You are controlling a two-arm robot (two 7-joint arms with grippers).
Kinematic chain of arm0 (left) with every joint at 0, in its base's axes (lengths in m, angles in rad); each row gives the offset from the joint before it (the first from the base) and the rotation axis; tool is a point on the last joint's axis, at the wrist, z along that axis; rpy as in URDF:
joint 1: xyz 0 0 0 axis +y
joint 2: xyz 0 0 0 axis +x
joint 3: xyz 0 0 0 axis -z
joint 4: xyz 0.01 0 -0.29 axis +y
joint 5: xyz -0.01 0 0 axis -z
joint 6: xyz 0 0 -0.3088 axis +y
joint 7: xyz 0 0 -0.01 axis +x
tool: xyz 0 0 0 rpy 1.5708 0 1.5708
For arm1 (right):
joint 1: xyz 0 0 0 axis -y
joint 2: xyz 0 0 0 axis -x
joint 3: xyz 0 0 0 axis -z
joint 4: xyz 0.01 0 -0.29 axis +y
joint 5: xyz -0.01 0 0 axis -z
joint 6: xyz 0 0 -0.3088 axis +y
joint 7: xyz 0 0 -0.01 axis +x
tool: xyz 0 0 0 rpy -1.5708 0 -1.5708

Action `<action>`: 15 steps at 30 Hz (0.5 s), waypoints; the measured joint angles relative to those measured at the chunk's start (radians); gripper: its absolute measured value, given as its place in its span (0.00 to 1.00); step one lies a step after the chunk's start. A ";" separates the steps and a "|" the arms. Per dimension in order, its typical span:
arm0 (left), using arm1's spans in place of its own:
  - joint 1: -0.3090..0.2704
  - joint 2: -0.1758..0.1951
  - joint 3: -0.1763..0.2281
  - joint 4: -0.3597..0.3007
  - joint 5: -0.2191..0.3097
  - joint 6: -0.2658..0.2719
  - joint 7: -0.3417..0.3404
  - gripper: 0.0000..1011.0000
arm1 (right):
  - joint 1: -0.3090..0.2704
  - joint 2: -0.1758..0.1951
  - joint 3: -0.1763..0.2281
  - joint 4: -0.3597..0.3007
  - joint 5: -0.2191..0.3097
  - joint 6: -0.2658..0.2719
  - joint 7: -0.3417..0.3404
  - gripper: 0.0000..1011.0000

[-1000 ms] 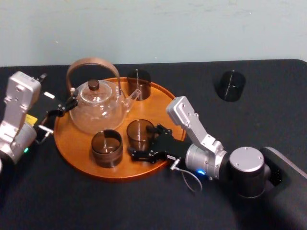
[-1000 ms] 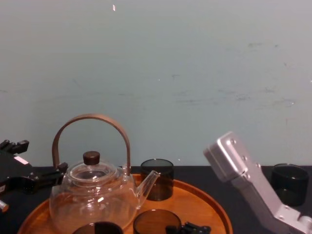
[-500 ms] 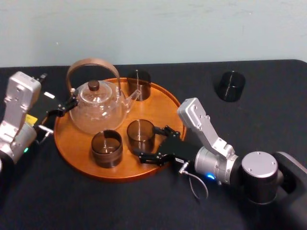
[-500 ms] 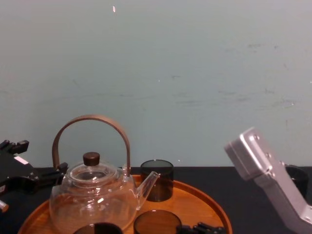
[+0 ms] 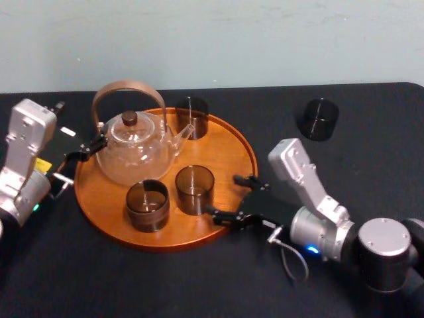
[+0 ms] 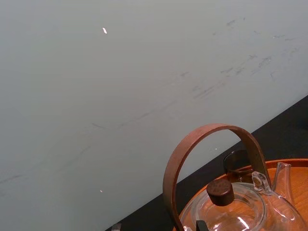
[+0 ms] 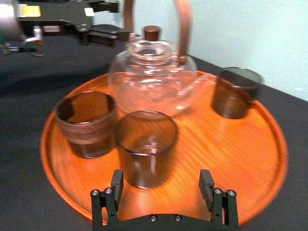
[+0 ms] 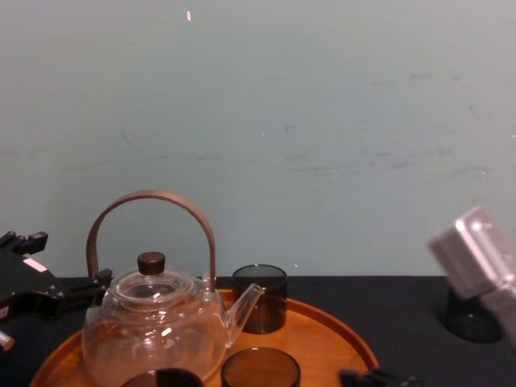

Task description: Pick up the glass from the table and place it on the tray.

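The glass (image 5: 194, 189) stands on the tray (image 5: 233, 147) just off centre toward 4 o'clock, apparently free of the right gripper (image 5: 226, 196), jaws apart at the 4 o'clock rim: best to back straight out, jaws wide, clearing glass and rim; left gripper (image 5: 83, 152) parked at 9 o'clock.

Items, head view unless noted:
- Clear glass teapot (image 5: 136, 149), left of centre; rounded body, upright, nothing visible inside
- Handle (image 5: 128, 84): brown wooden hoop arching over the pot
- Lid knob (image 5: 130, 118): dark, round, under the hoop
- Spout (image 5: 185, 132): points toward the frame's right, tip just beside the back glass
- Back glass (image 5: 192, 116): dark, upright, upper centre
- Front glass (image 5: 147, 205): dark, upright, below the pot
- Lone glass (image 5: 318, 118): dark, upper right, well apart from the rest
- Wall (image 5: 212, 40): pale blue-green, across the top; faint scuffs in chest view
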 joint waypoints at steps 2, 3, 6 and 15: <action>0.000 0.000 0.000 0.000 0.000 0.000 0.000 1.00 | -0.009 0.010 0.020 -0.008 0.007 -0.001 -0.012 0.99; 0.000 0.000 0.000 0.000 0.000 0.000 0.000 1.00 | -0.014 0.015 0.034 -0.012 0.012 -0.001 -0.019 0.99; 0.000 0.000 0.000 0.000 0.000 0.000 0.000 1.00 | -0.022 0.026 0.065 -0.017 0.023 -0.002 -0.034 0.99; 0.000 0.000 0.000 0.000 0.000 0.000 0.000 1.00 | -0.023 0.043 0.151 0.004 0.052 -0.004 -0.074 0.99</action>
